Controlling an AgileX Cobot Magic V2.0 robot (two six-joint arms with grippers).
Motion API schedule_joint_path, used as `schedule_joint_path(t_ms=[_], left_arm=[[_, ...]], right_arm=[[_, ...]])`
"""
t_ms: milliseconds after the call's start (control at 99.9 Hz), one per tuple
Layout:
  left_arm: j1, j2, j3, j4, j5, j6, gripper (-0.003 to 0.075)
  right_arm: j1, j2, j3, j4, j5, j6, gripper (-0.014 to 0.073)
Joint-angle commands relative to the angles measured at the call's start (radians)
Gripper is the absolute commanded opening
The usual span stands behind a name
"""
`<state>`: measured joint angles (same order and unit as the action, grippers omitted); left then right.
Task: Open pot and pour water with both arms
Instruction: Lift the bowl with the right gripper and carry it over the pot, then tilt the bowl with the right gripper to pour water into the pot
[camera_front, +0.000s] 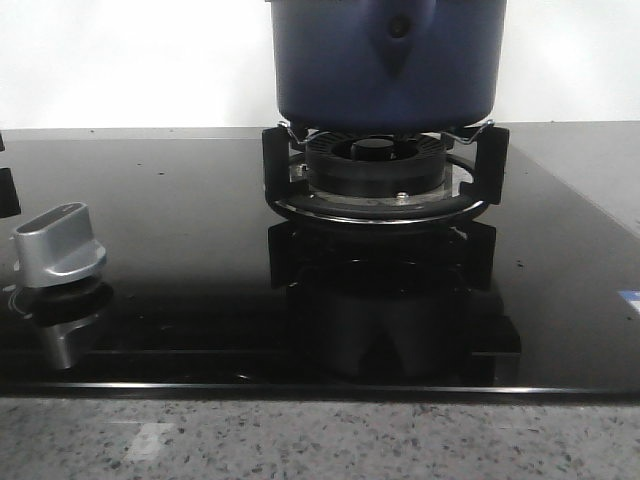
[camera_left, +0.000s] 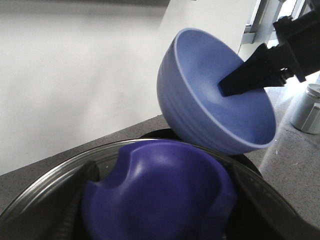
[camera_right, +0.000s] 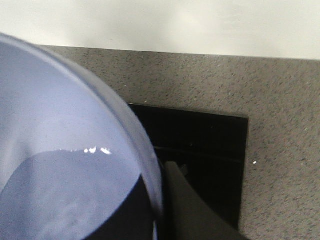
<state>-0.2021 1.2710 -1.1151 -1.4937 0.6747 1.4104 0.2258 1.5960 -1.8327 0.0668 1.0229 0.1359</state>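
Note:
The dark navy pot (camera_front: 390, 60) stands on the gas burner, its top cut off by the front view; neither gripper shows there. In the left wrist view my left gripper (camera_left: 160, 200) is shut on the purple-blue knob (camera_left: 160, 190) of a glass lid (camera_left: 45, 185). My right gripper (camera_left: 270, 65) holds a light blue bowl (camera_left: 215, 100) by its rim, tilted, just beyond the lid. In the right wrist view the bowl (camera_right: 75, 125) is empty. My right gripper (camera_right: 157, 215) has one finger inside the rim and one outside.
A black burner grate (camera_front: 380, 180) carries the pot on a glossy black cooktop (camera_front: 180, 230). A silver control knob (camera_front: 58, 245) sits at the front left. A speckled grey counter (camera_right: 280, 100) surrounds the cooktop. A white container (camera_left: 310, 107) stands on it.

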Motion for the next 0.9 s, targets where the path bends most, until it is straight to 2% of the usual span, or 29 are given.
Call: schedule_joint_path(t_ms=[0, 140, 450, 621, 891], left_arm=[[0.004, -0.036, -0.031, -0.082, 0.001, -0.003, 0.0316], [0.004, -0.036, -0.031, -0.082, -0.007, -0.003, 0.0316], [0.004, -0.036, -0.031, -0.082, -0.007, -0.003, 0.0316], [0.004, -0.036, -0.031, -0.082, -0.007, -0.003, 0.0316], [0.004, -0.036, -0.031, -0.082, -0.007, -0.003, 0.0316]], right_arm=[[0.025, -0.040, -0.036, -0.075, -0.097, 0.010, -0.0062], [0.056, -0.040, -0.036, -0.230, -0.102, 0.093, -0.0062], [0.130, -0.040, -0.036, -0.429, -0.109, 0.105, -0.0045], [0.206, -0.040, -0.036, -0.643, -0.095, 0.218, -0.0046], [0.253, -0.003, -0.036, -0.749, -0.030, 0.226, -0.0046]])
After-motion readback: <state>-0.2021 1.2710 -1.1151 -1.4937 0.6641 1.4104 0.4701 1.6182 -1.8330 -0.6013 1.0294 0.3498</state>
